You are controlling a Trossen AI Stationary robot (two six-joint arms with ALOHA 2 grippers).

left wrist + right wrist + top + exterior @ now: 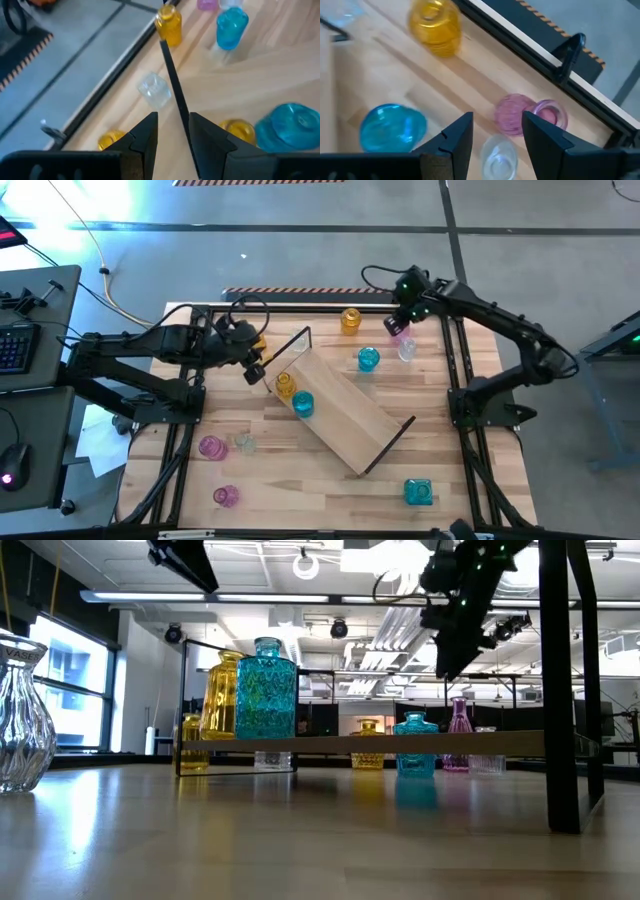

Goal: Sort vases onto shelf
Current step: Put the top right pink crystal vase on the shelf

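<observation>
While my right end effector [492,137] hangs open above the pink vase [512,114] near the surface's far edge, my left end effector [172,132] hovers open astride the black frame loop [172,85] of the shelf [345,412]. An amber vase [285,384] and a teal vase [302,404] stand on the shelf.

Clear vase [20,715] — cut off, frame edge

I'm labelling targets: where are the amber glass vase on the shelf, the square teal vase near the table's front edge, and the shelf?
amber glass vase [285,385], high view, top.
square teal vase [418,492], high view, body.
shelf [345,415], high view, bare board.
</observation>
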